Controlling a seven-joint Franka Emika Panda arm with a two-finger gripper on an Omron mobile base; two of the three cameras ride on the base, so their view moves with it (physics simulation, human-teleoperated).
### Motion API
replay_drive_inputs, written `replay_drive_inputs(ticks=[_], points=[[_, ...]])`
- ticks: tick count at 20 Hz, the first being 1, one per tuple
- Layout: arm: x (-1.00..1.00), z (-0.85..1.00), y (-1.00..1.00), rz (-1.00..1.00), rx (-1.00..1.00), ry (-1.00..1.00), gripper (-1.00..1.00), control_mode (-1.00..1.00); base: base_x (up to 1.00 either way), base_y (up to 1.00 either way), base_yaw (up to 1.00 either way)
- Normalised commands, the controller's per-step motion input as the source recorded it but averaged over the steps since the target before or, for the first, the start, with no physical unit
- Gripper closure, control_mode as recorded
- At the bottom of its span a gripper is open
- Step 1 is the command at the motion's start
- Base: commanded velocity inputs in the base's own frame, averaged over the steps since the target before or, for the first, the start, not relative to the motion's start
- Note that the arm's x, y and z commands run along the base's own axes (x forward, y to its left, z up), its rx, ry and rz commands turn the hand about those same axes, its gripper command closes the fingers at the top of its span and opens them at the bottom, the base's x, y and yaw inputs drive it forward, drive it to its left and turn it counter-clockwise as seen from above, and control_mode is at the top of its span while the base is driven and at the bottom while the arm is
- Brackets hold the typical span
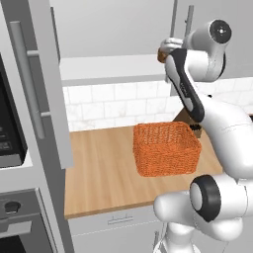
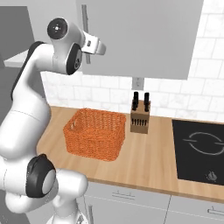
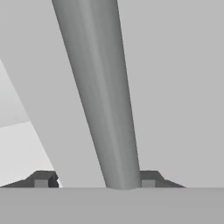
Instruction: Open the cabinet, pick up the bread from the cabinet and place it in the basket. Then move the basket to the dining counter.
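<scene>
Open door [image 1: 42,99]: on the far left in the left base view, a grey cabinet door stands swung out, with a long grey bar on it.
Shelf [image 1: 111,66]: inside the open cabinet, pale and flat.
Bench [image 1: 101,173]: light wood, with white tiles behind it.
Basket [image 1: 166,147]: orange and woven, standing on the bench, just in front of the arm.
Bread [image 1: 161,56]: a small brown bit peeks out up high by the robot's hand, at the cabinet. It is not in the basket.
Handle [image 3: 103,96]: a long grey bar on the shut cabinet door [image 2: 144,37]. In the hand view it runs up between the two finger tips.
Jaws [image 3: 95,179]: about half shut, one dark finger tip [image 3: 41,179] on each side of the handle. The right tip is touching the bar. The left tip looks a little way off it.
Knife block [image 2: 140,114]: brown wood with black handles, just to the right of the basket.
Stove top [image 2: 200,151]: flat and black, on the far right of the bench.
</scene>
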Motion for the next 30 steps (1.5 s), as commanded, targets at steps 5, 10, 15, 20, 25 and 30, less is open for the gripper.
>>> replay_drive_inputs(ticks=[5,10,15,20,25,30], points=[[-1.00,0.24,-0.65,0.00,0.00,-0.03,1.00,-1.00,0.00,0.00,0.00],[-1.00,0.33,-0.74,0.00,0.04,-0.03,1.00,-1.00,0.00,0.00,0.00],[-1.00,0.43,-0.94,0.00,0.06,-0.01,1.00,-1.00,0.00,0.00,0.00],[-1.00,0.39,-0.97,0.00,0.07,0.00,1.00,-1.00,0.00,0.00,0.00],[-1.00,0.30,-0.99,0.00,0.07,0.02,1.00,-1.00,0.00,0.00,0.00],[-0.80,0.03,-0.71,-0.01,0.10,0.10,-1.00,-1.00,0.00,0.00,0.00]])
